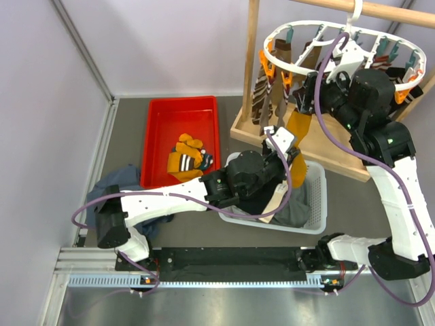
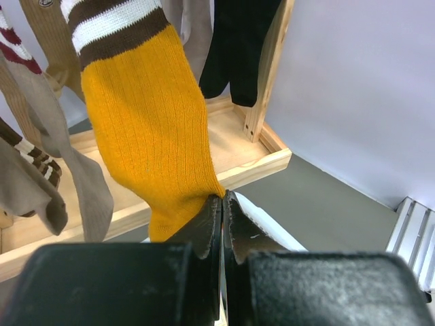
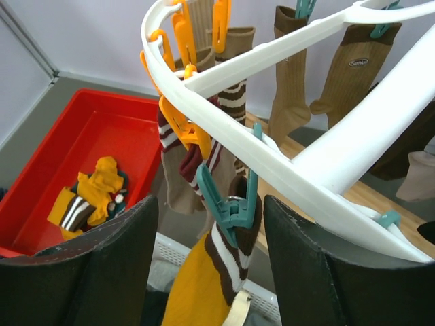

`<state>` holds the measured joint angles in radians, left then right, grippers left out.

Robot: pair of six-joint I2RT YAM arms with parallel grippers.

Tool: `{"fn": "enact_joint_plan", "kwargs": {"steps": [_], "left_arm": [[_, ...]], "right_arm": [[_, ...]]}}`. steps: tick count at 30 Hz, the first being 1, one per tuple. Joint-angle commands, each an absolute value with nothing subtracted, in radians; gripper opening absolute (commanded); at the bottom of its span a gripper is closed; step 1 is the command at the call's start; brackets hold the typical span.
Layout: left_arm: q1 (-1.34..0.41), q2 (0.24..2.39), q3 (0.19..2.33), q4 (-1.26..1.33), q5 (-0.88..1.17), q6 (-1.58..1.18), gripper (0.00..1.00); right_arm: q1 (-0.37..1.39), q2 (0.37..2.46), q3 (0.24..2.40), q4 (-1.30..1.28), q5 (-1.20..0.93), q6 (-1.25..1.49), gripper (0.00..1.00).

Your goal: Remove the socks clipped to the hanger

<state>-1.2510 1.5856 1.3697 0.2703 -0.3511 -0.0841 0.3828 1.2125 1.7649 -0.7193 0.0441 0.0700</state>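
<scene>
Left pincer (image 2: 221,200) is closed tight on the edge of the mustard sock (image 2: 149,122), low centre of its view. Right pincer (image 3: 209,204) is apart, fingers either side of the teal clip (image 3: 234,210) holding that sock's striped cuff. Hanger (image 3: 306,159) with other socks (image 3: 353,75) hangs upper right in top view, on the wooden rack (image 1: 253,61).

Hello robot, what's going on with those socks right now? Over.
Left fingers shut on edge of mustard sock. Right fingers open, straddling the teal clip holding it to the hanger. Striped socks hang close beside.
</scene>
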Motion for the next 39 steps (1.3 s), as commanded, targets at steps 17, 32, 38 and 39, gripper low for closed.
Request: {"fn": "enact_joint_plan", "kwargs": {"steps": [17,32,38,39], "left_arm": [[-1.252,1.532,1.330,0.316,-0.408,-0.097,0.00],[-0.950,1.273,1.134,0.006,-0.664,-0.342,0.00],[-0.723,1.223,1.077,-0.141,-0.598,-0.451,0.00],[-0.701,1.229,1.075,-0.155,-0.571,-0.466,0.00]], "right_arm": [[0.379,1.189,1.761,-0.591,0.166,0.095,0.00],[0.368,1.146,1.740,-0.641,0.290,0.074,0.07],[0.345,1.120,1.724,-0.643,0.308,0.063,0.10],[0.344,1.118,1.721,-0.640,0.317,0.058,0.10]]}}
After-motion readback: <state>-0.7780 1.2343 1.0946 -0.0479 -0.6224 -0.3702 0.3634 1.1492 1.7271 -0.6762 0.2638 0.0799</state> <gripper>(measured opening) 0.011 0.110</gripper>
